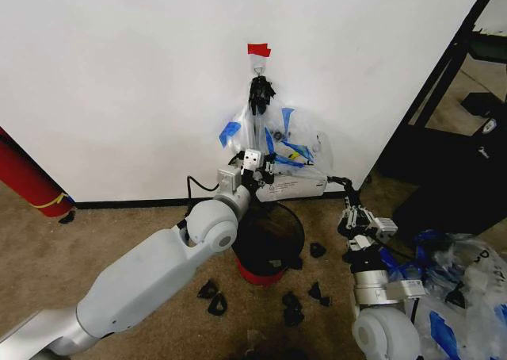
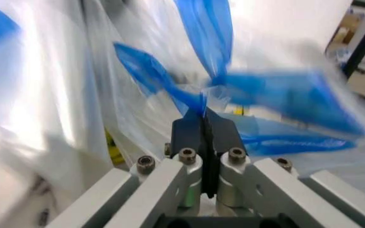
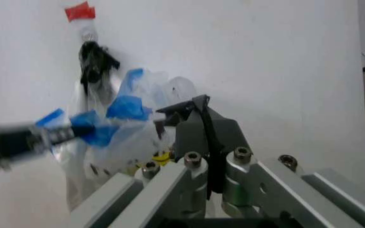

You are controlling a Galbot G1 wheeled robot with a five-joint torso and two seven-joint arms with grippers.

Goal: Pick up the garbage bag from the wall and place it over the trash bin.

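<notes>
We pinch the garbage bag [image 1: 279,150] with our left pincer [image 1: 268,166] at twelve o'clock above the trash bin [image 1: 269,245], right pincer [image 1: 346,187] pressed together.

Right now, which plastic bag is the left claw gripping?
The garbage bag hanging on the wall, pinched by the left claw; the other bags lie heaped on the floor.

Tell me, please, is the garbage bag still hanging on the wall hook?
Yes: the garbage bag hangs from the hook, while the left pincer pinches its plastic.
</notes>
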